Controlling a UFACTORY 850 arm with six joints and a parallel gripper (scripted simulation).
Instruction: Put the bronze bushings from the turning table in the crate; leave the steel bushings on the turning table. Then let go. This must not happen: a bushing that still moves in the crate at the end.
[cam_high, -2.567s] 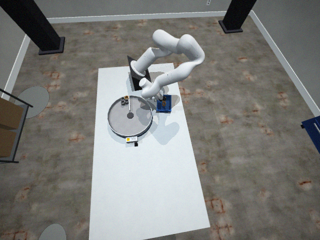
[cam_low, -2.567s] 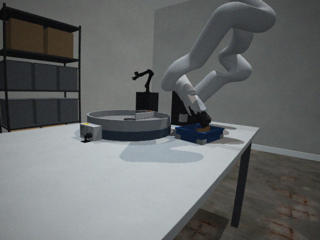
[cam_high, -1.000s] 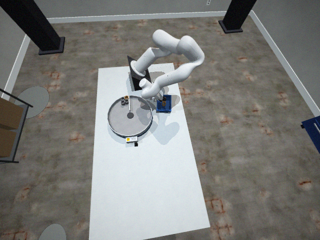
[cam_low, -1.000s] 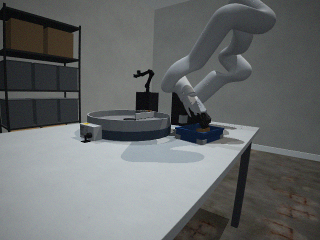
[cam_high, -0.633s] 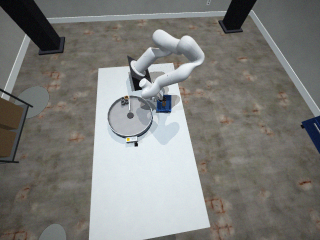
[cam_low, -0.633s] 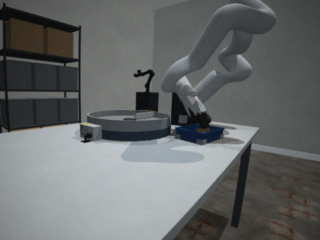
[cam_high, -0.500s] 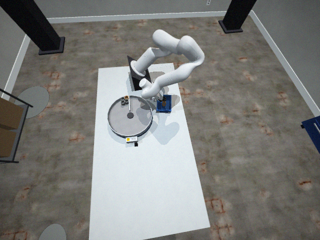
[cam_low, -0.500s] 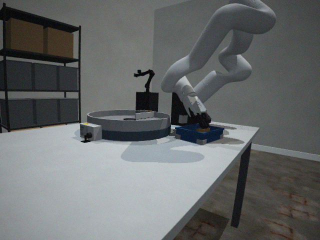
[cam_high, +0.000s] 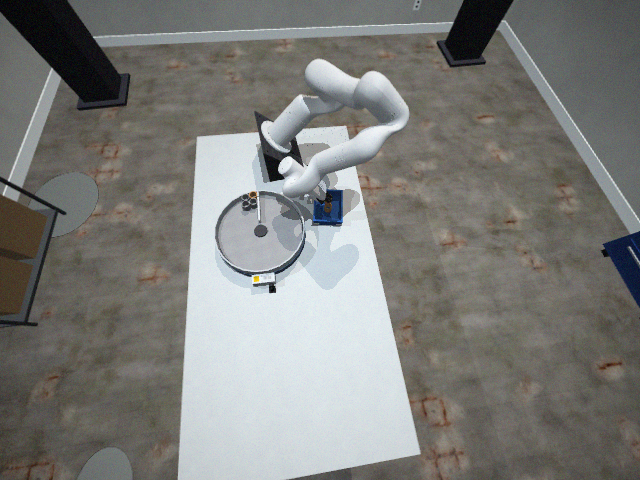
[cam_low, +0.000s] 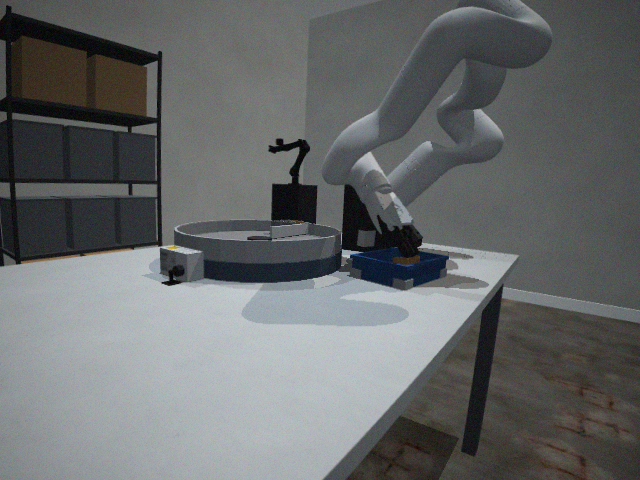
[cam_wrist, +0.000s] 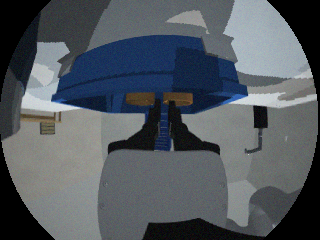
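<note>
"How many big things matter here?"

"Two. The wide turning table (cam_high: 237, 248) (cam_low: 258, 251) is on the left, and the blue crate (cam_high: 336, 222) (cam_low: 379, 271) (cam_wrist: 125, 75) is on the right."

"And the gripper (cam_high: 325, 200) (cam_low: 410, 253) (cam_wrist: 164, 106)?"

"It is low in the crate. Its tips are spread just a little, and I see nothing pinched."

"Where are the rings?"

"Two bronze rings (cam_high: 327, 209) (cam_low: 405, 259) (cam_wrist: 140, 98) are in the crate, by the tips. One last bronze ring (cam_high: 252, 194) is at the far side of the turning table, next to the steel rings (cam_high: 245, 205)."

"So how do we let go well?"

"I'd open slowly, just enough to come free. Too wide, and a tip could shove a ring. Then go straight back the way the fingers point, so no ring gets dragged or rolls. Wait till both lie quiet."
</note>
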